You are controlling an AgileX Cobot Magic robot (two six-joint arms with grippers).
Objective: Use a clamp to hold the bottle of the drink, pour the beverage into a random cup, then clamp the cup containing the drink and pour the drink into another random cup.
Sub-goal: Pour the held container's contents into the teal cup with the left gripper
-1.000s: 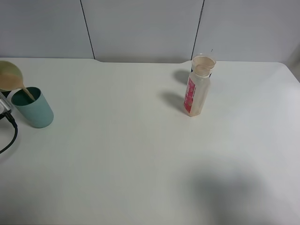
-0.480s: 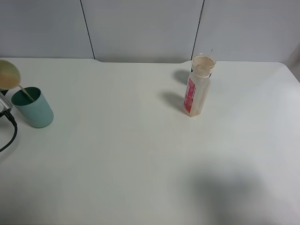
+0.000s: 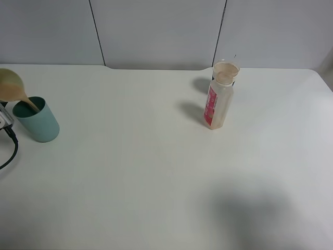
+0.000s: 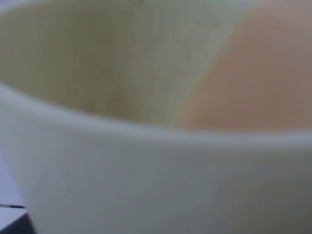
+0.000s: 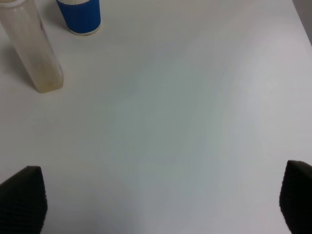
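Note:
At the far left of the exterior high view the pale yellow-green cup is tipped over the teal cup. A thin stream of tan beverage runs from it into the teal one. Up close in the left wrist view, the yellow-green cup's rim fills the picture with beverage pooled inside; my left gripper's fingers are hidden, and it holds this cup. The clear bottle with the red-pink label stands upright right of centre. My right gripper is open and holds nothing, well short of the bottle.
A blue-and-white cup stands just behind the bottle and also shows as the blue cup in the right wrist view. A sliver of the left arm and its black cable sit at the table's left edge.
The tipped yellow-green cup shifted slightly at the left edge while the stream kept running into the teal cup. Bottle and right gripper have not moved.

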